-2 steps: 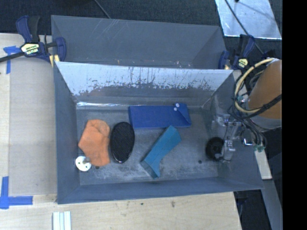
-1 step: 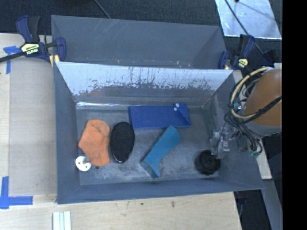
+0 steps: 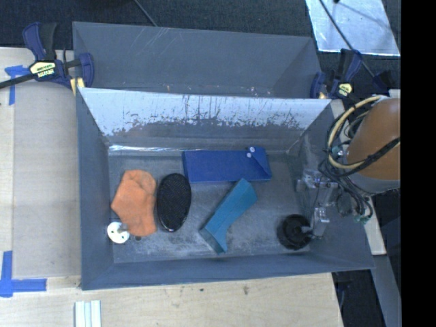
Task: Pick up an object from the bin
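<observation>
Jaw state cannot be told from here. Gripper (image 3: 317, 222) sits just beside a small black round object (image 3: 293, 234) near the bin's (image 3: 95, 182) right wall. Centre over it before closing, keeping clear of that wall.

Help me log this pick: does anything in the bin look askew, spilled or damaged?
Nothing looks spilled or broken. The lighter blue block lies slantwise, with its upper end at the edge of the dark blue box, but that is ordinary for loose things in a bin.
</observation>
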You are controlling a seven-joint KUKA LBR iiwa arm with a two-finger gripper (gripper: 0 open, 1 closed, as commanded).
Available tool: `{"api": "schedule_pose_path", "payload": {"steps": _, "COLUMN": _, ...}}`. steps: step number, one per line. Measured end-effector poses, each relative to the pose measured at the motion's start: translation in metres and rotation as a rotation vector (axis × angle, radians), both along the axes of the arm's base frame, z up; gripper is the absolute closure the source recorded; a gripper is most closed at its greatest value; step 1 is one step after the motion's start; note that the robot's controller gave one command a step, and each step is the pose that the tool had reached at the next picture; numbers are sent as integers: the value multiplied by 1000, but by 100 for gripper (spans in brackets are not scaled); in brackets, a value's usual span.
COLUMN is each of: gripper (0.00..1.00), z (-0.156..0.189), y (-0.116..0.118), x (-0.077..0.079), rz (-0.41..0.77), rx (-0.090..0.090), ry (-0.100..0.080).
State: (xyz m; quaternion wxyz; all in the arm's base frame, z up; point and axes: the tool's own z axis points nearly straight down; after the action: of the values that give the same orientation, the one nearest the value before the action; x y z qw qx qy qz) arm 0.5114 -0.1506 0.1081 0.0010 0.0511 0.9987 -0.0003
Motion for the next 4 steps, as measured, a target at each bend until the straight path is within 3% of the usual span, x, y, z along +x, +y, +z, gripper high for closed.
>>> {"api": "schedule_pose_path", "payload": {"steps": 1, "gripper": 0, "z": 0, "y": 0, "x": 0, "rz": 0, "rx": 0, "ry": 0}}
{"api": "schedule_pose_path", "payload": {"steps": 2, "gripper": 100, "z": -35, "y": -2, "x": -12, "rz": 37, "rx": -1, "ry": -2}}
{"api": "schedule_pose_path", "payload": {"steps": 4, "gripper": 100, "z": -18, "y": 10, "x": -2, "rz": 39, "rx": -1, "ry": -2}}
